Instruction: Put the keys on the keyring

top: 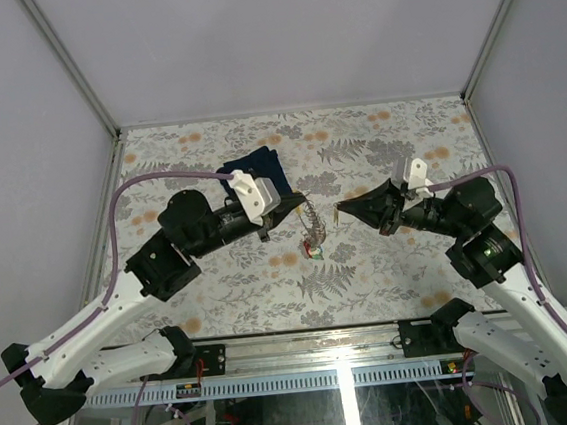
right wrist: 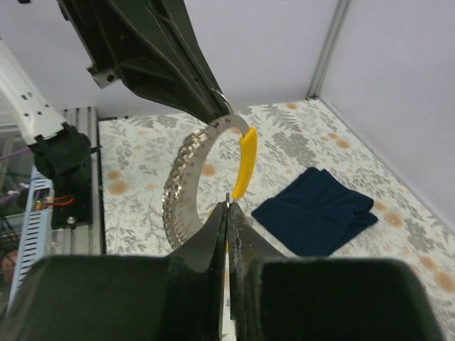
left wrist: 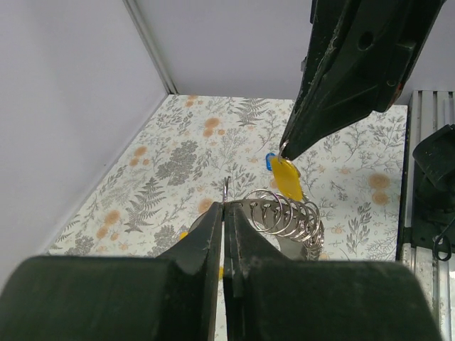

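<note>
My left gripper (top: 296,203) (left wrist: 226,206) is shut on the top of the keyring (top: 311,225) and holds it above the table. The keyring is a curved silvery band with several small rings (left wrist: 288,213) (right wrist: 183,177). Red and green key tags (top: 314,251) hang at its lower end. My right gripper (top: 340,210) (right wrist: 229,202) is shut on the small ring of a yellow-tagged key (right wrist: 245,162) (left wrist: 286,177), right beside the keyring's upper end. A blue tag (left wrist: 269,160) lies on the table well beyond the yellow one. The left gripper's tip (right wrist: 215,114) shows above the band in the right wrist view.
A folded navy cloth (top: 252,168) (right wrist: 316,212) lies on the floral table (top: 389,263) behind the left gripper. Grey walls with metal posts close in the left, far and right sides. An aluminium rail (top: 309,376) runs along the near edge.
</note>
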Controlling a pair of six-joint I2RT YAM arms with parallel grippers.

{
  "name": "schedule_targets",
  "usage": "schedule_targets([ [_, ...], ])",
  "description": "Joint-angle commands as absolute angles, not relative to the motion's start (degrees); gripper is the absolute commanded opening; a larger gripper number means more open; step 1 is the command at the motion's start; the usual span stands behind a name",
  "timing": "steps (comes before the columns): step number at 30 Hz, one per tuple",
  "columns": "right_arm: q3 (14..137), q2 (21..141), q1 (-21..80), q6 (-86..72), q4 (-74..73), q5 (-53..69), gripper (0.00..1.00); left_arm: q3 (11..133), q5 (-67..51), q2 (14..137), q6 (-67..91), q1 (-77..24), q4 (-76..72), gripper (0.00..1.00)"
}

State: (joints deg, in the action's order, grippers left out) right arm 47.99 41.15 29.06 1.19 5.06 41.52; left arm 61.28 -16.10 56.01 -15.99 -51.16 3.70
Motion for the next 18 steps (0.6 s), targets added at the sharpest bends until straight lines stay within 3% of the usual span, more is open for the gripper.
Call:
schedule_targets([
  [1,51.59,42.85,29.4,-2.81,11.15,46.66,0.0,64.13,-11.53,56.23,-18.4,-53.0,-0.15,0.0],
  [18,52.91,47.82,29.43,-13.61,22.3,48.08,0.0,64.49,-9.96,57.55,-19.03,-55.22,-0.13,0.0],
])
